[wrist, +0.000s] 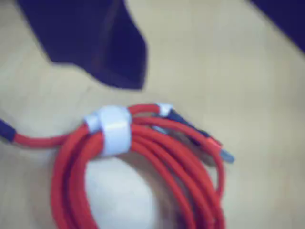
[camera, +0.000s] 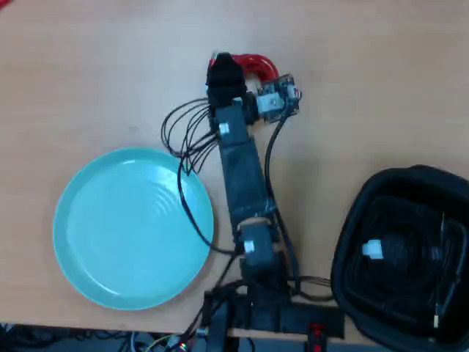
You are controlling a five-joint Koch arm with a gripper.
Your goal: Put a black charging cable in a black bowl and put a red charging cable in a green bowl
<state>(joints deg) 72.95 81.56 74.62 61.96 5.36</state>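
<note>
A red charging cable (wrist: 143,157), coiled and bound with a white strap, lies on the wooden table. In the wrist view it fills the lower middle. My gripper (wrist: 209,52) is open just above and beyond it, with one dark jaw at the top left and the other at the top right corner. Nothing is between the jaws. In the overhead view the gripper (camera: 223,67) sits at the left end of the red cable (camera: 258,64). The green bowl (camera: 80,227) is empty at the lower left. The black bowl (camera: 352,242) at the right holds a black cable (camera: 399,253) with a white strap.
My arm (camera: 245,176) reaches from its base at the bottom edge up the middle of the table, with loose black wires (camera: 183,136) hanging over the green bowl's rim. Bare wood (camera: 381,88) lies around the red cable.
</note>
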